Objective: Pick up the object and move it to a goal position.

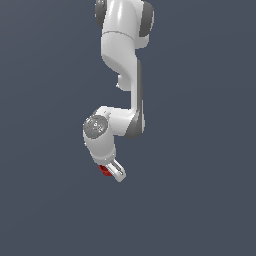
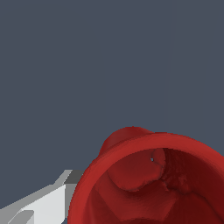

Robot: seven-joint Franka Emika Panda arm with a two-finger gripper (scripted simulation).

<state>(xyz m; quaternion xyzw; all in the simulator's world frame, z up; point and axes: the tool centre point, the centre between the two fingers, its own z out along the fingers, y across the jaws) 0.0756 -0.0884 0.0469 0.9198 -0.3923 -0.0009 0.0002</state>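
I had the white jointed Panda arm (image 1: 122, 60) reaching down from the top edge of the flat slate-grey surface (image 1: 45, 200) toward its middle, wrist bent over. Below it the white two-fingered gripper (image 1: 113, 171) was pinching the small red cup-like bucket (image 1: 105, 170), which in the exterior view showed only as a red sliver beside one finger (image 1: 118, 172), tucked under the wrist near the middle of the surface. I could not tell whether it was lifted off the surface or resting on it. In the wrist view the bucket's open mouth (image 2: 153, 183) filled the corner, rim toward the camera, one white finger (image 2: 43, 203) just beside its outer wall. I saw no goal marker. My worry was the taper: with a grip on a sloped wall, a quick swing could let the bucket tilt or slide out.
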